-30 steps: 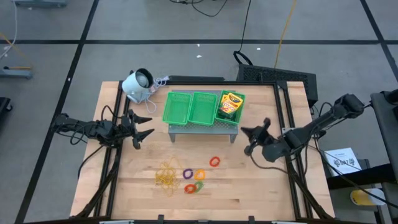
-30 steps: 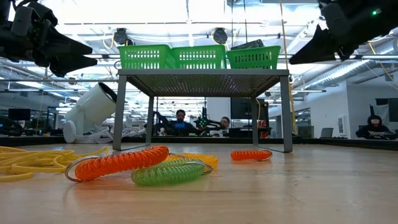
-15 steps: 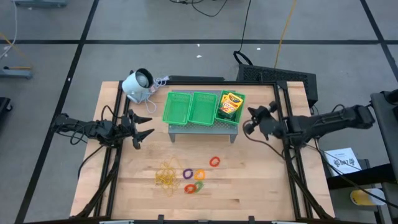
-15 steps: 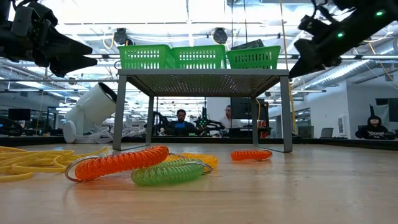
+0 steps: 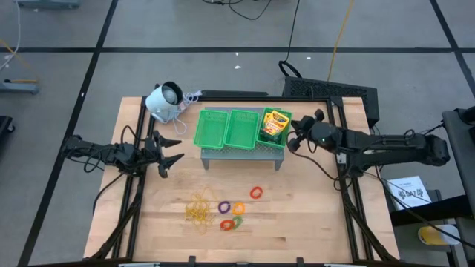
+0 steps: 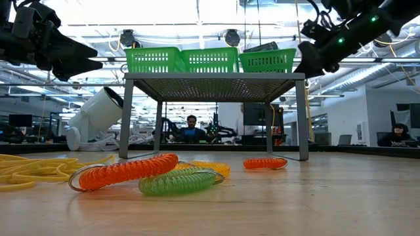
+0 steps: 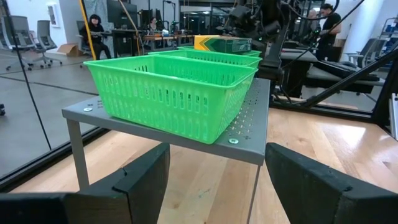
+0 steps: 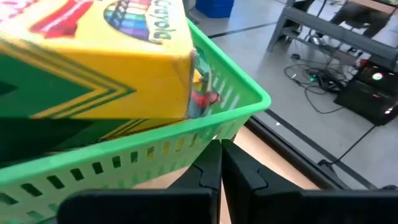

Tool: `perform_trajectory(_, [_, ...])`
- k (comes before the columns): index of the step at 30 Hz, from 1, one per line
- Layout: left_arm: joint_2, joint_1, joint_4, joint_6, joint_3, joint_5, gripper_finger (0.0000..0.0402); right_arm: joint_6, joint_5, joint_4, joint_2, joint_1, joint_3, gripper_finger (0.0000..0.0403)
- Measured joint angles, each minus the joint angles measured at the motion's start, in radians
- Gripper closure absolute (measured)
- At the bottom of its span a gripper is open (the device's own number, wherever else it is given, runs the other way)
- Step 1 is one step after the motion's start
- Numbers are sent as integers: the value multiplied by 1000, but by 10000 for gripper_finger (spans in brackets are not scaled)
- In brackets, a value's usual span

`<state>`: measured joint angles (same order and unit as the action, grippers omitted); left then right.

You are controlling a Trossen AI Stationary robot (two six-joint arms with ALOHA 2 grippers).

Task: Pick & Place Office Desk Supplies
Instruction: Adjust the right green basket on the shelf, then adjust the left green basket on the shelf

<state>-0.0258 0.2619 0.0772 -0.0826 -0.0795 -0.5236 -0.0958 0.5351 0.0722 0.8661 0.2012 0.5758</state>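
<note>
Right gripper point(image 5: 295, 139): jaws clenched, nothing in them; it has swung from mid-desk on the right back toward the far edge and now sits just beside the right end of the tray point(image 5: 239, 128).
Meaning: judged as lining up to nudge or tidy the boxes rather than fetch; clenched jaws cannot pick until they part.
Left gripper point(image 5: 169, 150): jaws spread wide, holding nothing; unchanged, waiting near the left edge, facing the tray's left end.
Crayon boxes point(image 5: 276, 124): in the tray's right compartment, nearest the right gripper; right wrist view shows a yellow box point(image 8: 93, 59) pressed against the basket wall. How many are stacked, cannot tell.
Tray: on a grey stand point(image 6: 213, 82) near the far edge; left and middle compartments look bare.
Bands point(image 5: 197, 210): loose tangle near the front edge, left of centre.
Rings: red point(image 5: 257, 193), purple point(image 5: 224, 206), orange point(image 5: 238, 208), green point(image 5: 236, 222), on the desk beside the bands, untouched.
Progress: boxes placed; bands and rings remain.
Other: white device point(image 5: 165, 101) at the far left corner.
</note>
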Motion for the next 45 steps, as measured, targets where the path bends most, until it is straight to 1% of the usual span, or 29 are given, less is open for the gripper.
perform_trajectory(6, [0,0,0,0,0,0,131,89,-98,-4,0,87,0,403])
perform_trajectory(10, [0,0,0,0,0,0,131,109,-181,-14,0,143,0,403])
perform_trajectory(16, [0,0,0,0,0,0,131,109,-322,-109,1,188,0,403])
perform_trajectory(21, [0,0,0,0,0,0,131,123,-327,-110,3,203,0,403])
perform_trajectory(27, [0,0,0,0,0,0,131,94,-299,-23,-35,199,0,403])
perform_trajectory(32, [0,0,0,0,0,0,131,28,-298,99,-152,146,0,403])
perform_trajectory(36, [0,0,0,0,0,0,131,-42,-311,178,-255,52,0,403])
perform_trajectory(39, [0,0,0,0,0,0,131,-49,-358,187,-289,-45,0,403])
perform_trajectory(43, [0,0,-19,-9,0,0,131,-26,-397,176,-289,-172,-1,403])
perform_trajectory(45, [0,0,-45,-25,0,-1,131,-26,-406,119,-290,-222,-26,403])
